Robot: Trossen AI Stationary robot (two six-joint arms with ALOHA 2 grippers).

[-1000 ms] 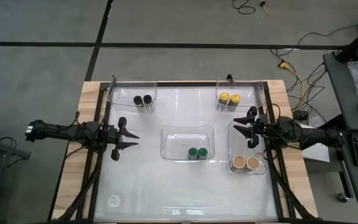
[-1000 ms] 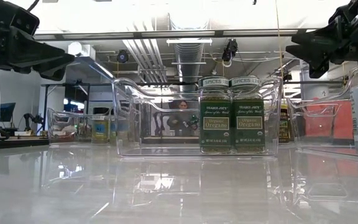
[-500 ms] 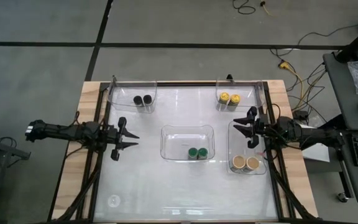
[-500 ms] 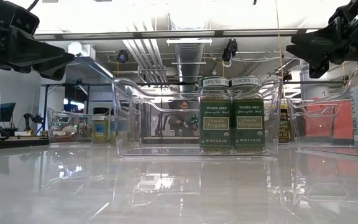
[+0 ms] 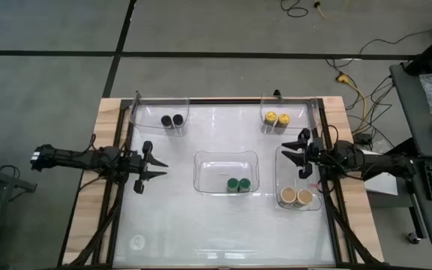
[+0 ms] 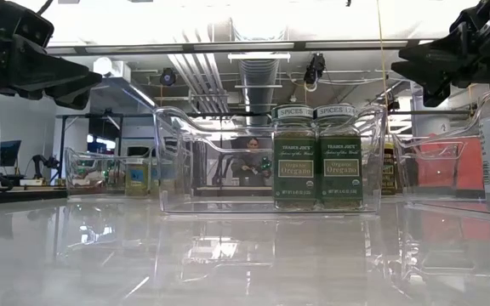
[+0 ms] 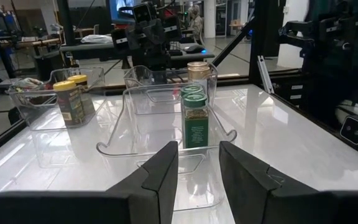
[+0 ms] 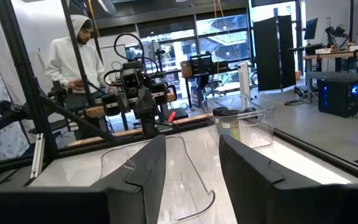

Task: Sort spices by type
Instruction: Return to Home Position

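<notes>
Plastic trays, four of them and clear-walled, hold all eight jars, paired by lid colour. In the high view I record the two black-lidded jars (image 5: 172, 121) in the top-left tray (image 5: 137, 114) and the two yellow-lidded jars (image 5: 277, 118) in the top-right tray (image 5: 264, 111). The two green-lidded jars (image 5: 238, 184) stand upright and side by side in the centre tray (image 5: 212, 169). The two tan-lidded jars (image 5: 296, 196) sit in the right-hand tray (image 5: 283, 180).

The left gripper (image 5: 163, 169) hangs over the table (image 5: 201, 225) at its left side, fingers apart and empty, pointing at the centre tray. The right gripper (image 5: 285, 154) hangs over the upper end of the right-hand tray, fingers likewise apart, holding nothing.

A person (image 8: 73, 56) in a light hooded top stands beyond the table.
</notes>
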